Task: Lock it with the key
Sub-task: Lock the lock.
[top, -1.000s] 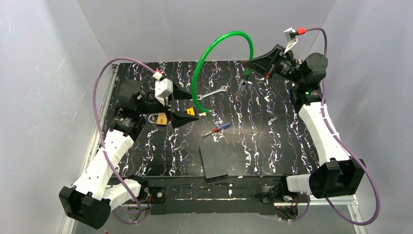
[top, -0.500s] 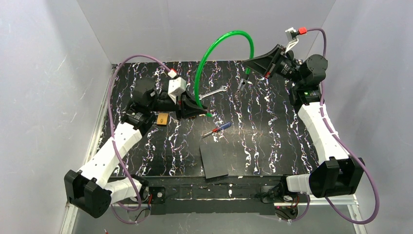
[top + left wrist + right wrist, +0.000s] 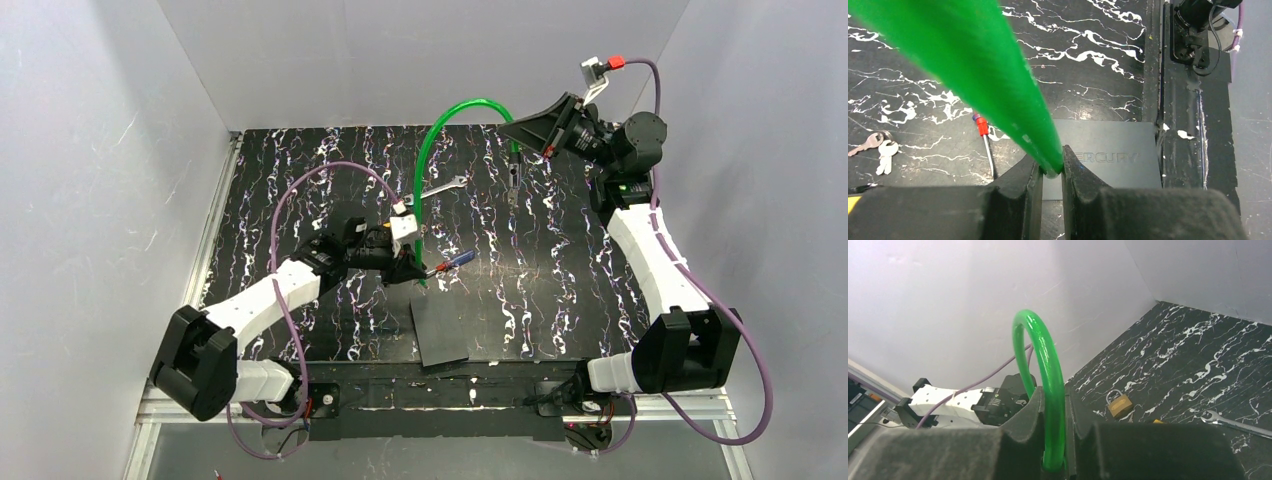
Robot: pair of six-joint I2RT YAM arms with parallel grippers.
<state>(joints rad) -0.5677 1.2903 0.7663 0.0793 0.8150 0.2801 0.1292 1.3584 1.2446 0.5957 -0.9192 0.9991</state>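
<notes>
Inside pale grey walls (image 3: pixel 100 150), on the black white-veined table (image 3: pixel 280 180), the left gripper (image 3: pixel 1052 167) and right gripper (image 3: pixel 1054 395) each clamp the green tube (image 3: pixel 1050 370), while the key (image 3: pixel 1158 421) lies low in the right wrist view between padlock (image 3: pixel 1120 405) and wrench (image 3: pixel 1233 422).

I see a black table (image 3: pixel 570 290) with white streaks. On it lie 1 wrench (image 3: pixel 440 187), 1 screwdriver (image 3: pixel 452 262), 1 flat black pad (image 3: pixel 440 330), 1 brass padlock (image 3: pixel 1120 405) and 2 small silver keys (image 3: pixel 885 150).

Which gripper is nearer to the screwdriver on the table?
Left. The left gripper sits just beside the shaft of the screwdriver; the right gripper is raised much farther away, behind it and rightward.
</notes>
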